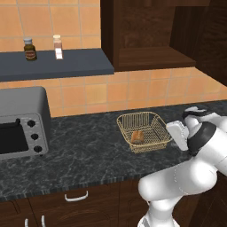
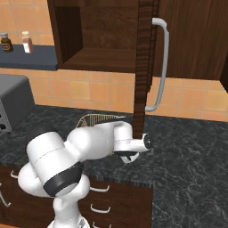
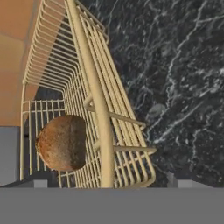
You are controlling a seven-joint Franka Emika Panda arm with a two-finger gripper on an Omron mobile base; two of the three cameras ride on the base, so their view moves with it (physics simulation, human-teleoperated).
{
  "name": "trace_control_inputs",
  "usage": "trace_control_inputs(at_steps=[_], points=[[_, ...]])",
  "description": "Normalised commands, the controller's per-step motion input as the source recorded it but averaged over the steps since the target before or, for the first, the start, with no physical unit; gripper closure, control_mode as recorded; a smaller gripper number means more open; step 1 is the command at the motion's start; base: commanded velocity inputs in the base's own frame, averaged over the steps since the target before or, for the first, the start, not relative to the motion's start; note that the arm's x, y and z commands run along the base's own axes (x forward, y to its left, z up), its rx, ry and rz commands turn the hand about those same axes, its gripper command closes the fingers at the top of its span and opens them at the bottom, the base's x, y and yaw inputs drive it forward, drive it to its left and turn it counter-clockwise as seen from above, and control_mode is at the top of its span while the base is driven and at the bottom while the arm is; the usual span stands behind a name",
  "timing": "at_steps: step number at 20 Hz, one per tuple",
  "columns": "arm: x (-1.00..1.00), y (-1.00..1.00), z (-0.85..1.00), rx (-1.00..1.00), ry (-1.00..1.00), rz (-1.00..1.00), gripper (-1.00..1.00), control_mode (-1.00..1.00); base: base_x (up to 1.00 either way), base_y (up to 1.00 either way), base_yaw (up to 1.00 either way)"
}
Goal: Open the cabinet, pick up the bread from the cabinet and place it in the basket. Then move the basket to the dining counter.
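I have the bread (image 1: pixel 137 137) lying in the basket (image 1: pixel 150 119) on the black table, near its back edge. My tool (image 3: pixel 107 186) straddles the basket's right rim (image 3: pixel 94 87), one fingertip either side; how wide it stands I cannot tell. A grip on thin wire could slip or tip the basket. My arm hides most of the basket in the right base view.

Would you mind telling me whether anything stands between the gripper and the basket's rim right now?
Nothing visible does. In the hand view the gripper is right at the near rim of the basket, with the bread lying inside on the far side of that wall.
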Motion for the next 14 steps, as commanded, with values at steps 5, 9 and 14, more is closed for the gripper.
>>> trace_control_inputs(at_steps=[5,9,14], points=[[0.03,0.40,-0.38,-0.02,0.00,0.00,1.00,-1.00,0.00,0.00,0.00],[-0.09,0.18,-0.07,-0.06,0.02,0.06,1.00,-1.00,0.00,0.00,0.00],[-0.37,0.28,-0.03,-0.10,-0.01,0.09,1.00,-1.00,0.00,0.00,0.00]])
